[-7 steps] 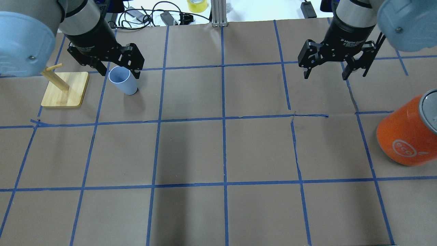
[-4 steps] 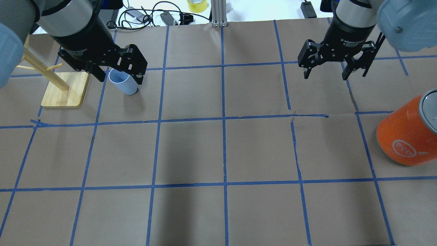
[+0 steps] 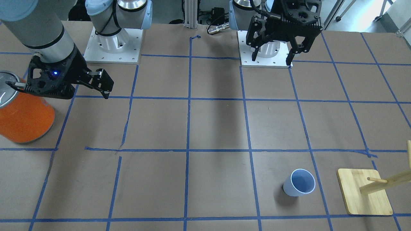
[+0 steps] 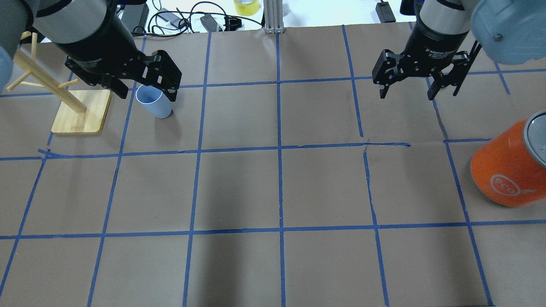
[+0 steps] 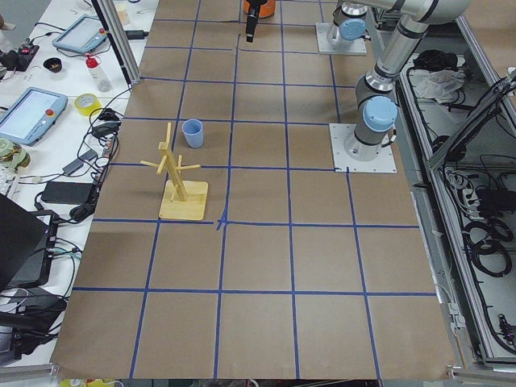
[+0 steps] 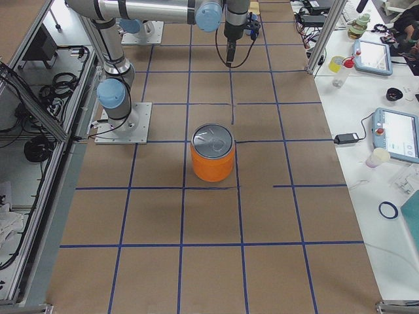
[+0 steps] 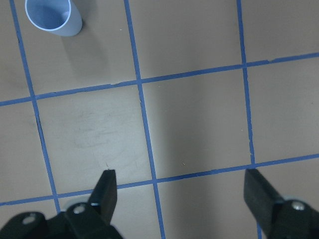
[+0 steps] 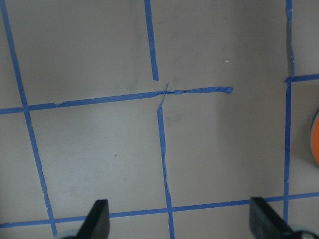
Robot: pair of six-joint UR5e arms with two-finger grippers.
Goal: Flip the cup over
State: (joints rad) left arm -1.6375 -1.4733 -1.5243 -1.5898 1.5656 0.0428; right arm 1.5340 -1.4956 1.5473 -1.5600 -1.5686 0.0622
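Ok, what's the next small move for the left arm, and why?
Probably keep raising the left gripper clear. The cup stands mouth up, free on the table, and the gripper, open and empty, has lifted away from its rim over the last second, so the flip looks done.

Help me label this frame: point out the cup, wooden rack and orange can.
cup (image 3: 302, 181), front-facing view, on its blue inside.
wooden rack (image 3: 362, 203), front-facing view, on its flat base.
orange can (image 4: 505, 172), overhead view, on its orange side.
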